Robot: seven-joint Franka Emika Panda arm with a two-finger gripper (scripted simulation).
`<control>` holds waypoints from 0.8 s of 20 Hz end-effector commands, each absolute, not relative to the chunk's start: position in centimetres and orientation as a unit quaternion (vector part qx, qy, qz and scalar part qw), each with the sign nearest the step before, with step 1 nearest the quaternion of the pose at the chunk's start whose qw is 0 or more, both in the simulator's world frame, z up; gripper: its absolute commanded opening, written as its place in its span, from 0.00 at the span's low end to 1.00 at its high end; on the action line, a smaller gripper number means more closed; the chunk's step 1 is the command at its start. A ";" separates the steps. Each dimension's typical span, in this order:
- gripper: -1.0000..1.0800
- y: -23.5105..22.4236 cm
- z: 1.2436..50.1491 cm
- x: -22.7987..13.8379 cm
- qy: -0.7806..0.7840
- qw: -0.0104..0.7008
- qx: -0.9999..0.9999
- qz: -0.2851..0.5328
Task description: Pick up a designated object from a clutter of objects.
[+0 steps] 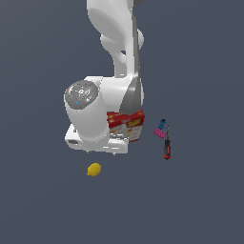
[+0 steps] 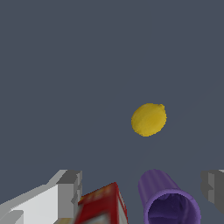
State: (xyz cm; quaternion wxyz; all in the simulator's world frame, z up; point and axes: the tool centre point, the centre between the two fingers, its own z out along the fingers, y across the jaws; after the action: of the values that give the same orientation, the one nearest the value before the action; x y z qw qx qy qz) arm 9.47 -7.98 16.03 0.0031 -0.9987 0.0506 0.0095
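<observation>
Hovering above the clutter, the gripper [image 2: 140, 192] has its fingers [image 2: 70, 192] spread wide and holds nothing. Taking the cracker box [image 1: 128, 125] as landmark: the lemon [image 1: 94, 169] lies alone on the floor, well apart from the box on the side nearer the exterior camera; the cup [image 2: 168, 199] stands just beside the box, under the open jaws; the clamp [image 1: 161, 129] and screwdriver [image 1: 167, 148] lie toward the exterior view's right of the box. Risk: a descent from this pose would likely close on the cup, not the lemon, and the smooth, rounded lemon may roll from an off-centre grasp.
</observation>
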 end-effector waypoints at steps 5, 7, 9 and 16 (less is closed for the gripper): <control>0.96 -10.6 11.4 11.2 0.065 0.002 -0.998 0.004; 0.96 -11.2 10.3 11.5 0.069 0.001 -0.998 0.003; 0.96 -11.7 9.4 11.7 0.071 0.001 -0.997 0.002; 0.96 -12.5 7.9 12.1 0.076 0.000 -0.997 0.000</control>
State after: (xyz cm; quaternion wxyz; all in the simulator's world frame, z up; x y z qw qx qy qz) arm 11.97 -12.47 8.03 0.0001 -0.9972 0.0753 0.0010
